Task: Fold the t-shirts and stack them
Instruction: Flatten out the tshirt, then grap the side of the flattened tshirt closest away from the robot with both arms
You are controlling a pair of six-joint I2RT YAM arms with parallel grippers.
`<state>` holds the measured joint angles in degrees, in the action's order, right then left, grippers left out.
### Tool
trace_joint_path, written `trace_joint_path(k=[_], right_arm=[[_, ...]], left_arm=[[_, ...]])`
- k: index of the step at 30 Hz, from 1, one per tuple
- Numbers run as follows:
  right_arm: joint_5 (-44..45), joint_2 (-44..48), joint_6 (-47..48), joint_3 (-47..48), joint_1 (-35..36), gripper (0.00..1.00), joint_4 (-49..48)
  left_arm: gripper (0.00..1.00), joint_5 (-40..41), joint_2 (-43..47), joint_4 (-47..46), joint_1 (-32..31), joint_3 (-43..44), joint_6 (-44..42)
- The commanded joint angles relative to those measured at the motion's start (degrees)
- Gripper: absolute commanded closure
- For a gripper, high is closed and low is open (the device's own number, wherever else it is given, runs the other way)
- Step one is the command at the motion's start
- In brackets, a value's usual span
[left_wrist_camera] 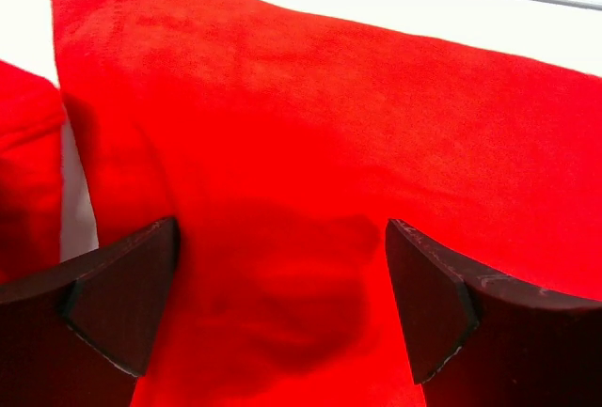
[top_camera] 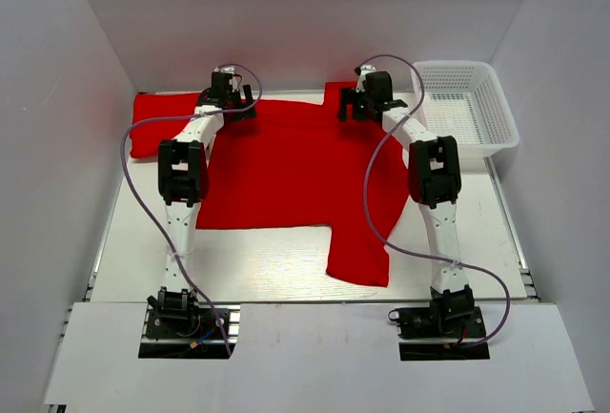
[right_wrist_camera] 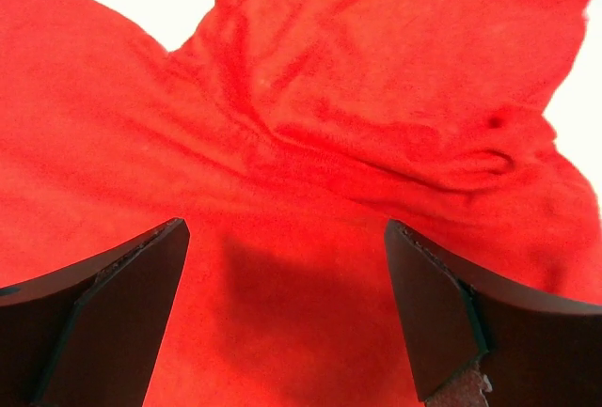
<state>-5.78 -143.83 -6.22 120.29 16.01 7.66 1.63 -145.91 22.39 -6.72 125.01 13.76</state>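
A bright red t-shirt (top_camera: 286, 165) lies spread flat across the table, one sleeve (top_camera: 360, 253) reaching toward the near edge. A second red t-shirt (top_camera: 157, 122) lies folded at the back left, beside the first. My left gripper (top_camera: 229, 100) hovers open over the spread shirt's far left corner. The left wrist view shows its fingers wide apart above smooth red cloth (left_wrist_camera: 310, 144), with the folded shirt (left_wrist_camera: 23, 172) at the left edge. My right gripper (top_camera: 360, 104) is open over the far right part, above wrinkled cloth (right_wrist_camera: 376, 125) near the other sleeve. Neither gripper holds anything.
A white mesh basket (top_camera: 496, 113) stands at the back right, with nothing showing inside it. White walls close in the table on three sides. Bare table surface (top_camera: 257, 260) shows in front of the shirt. Purple cables loop along both arms.
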Motion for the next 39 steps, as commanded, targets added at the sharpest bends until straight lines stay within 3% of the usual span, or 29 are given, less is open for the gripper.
trace_joint_path(k=[1,4,6,7,10,12,15,16,21,25,30,39], right_arm=[[-0.99,10.49,5.07,1.27,0.07,0.1,1.56],[-2.38,20.39,4.99,-4.34,0.25,0.1,3.76],[-4.31,29.15,4.12,-15.14,0.34,0.1,2.72],[-5.63,31.57,3.67,-25.61,0.6,0.1,1.93],[-6.52,42.3,2.79,-39.44,2.26,0.1,-0.99],[-5.83,48.86,1.92,-43.19,3.41,0.1,0.68],[-4.86,54.78,-0.19,-53.12,5.95,0.1,3.32],[-3.72,57.75,-2.81,-59.75,6.48,0.1,3.33],[-0.81,69.46,-8.72,-71.49,8.86,0.1,5.78],[-0.11,80.25,-13.55,-79.57,9.57,0.1,8.76],[-0.54,84.76,-15.4,-83.46,9.92,0.1,13.07],[-0.37,85.2,-14.08,-82.14,9.83,0.1,20.21]], left_arm=[[0.0,-4.35,9.67,0.36,-0.4,1.27,-2.33],[0.0,-4.35,15.63,4.49,-0.92,-0.71,-2.95],[0.0,-4.35,20.81,4.5,-0.93,-6.5,-2.34],[0.0,-3.74,27.1,3.89,-0.93,-14.1,-1.81],[0.0,-2.42,40.11,2.83,-1.45,-30.18,2.05],[0.0,-1.28,46.47,3.35,-1.45,-38.05,7.47],[0.0,-1.8,58.05,4.58,-1.45,-56.39,12.58],[0.0,-0.85,60.63,5.63,-1.45,-59.41,14.52],[0.0,7.23,73.2,12.75,-0.57,-74.71,23.75],[0.0,13.72,79.01,19.69,-0.57,-81.76,27.53],[0.0,15.51,81.48,16.47,0.04,-86.08,30.36],[0.0,15.51,73.24,8.82,1.8,-86.08,31.07]])
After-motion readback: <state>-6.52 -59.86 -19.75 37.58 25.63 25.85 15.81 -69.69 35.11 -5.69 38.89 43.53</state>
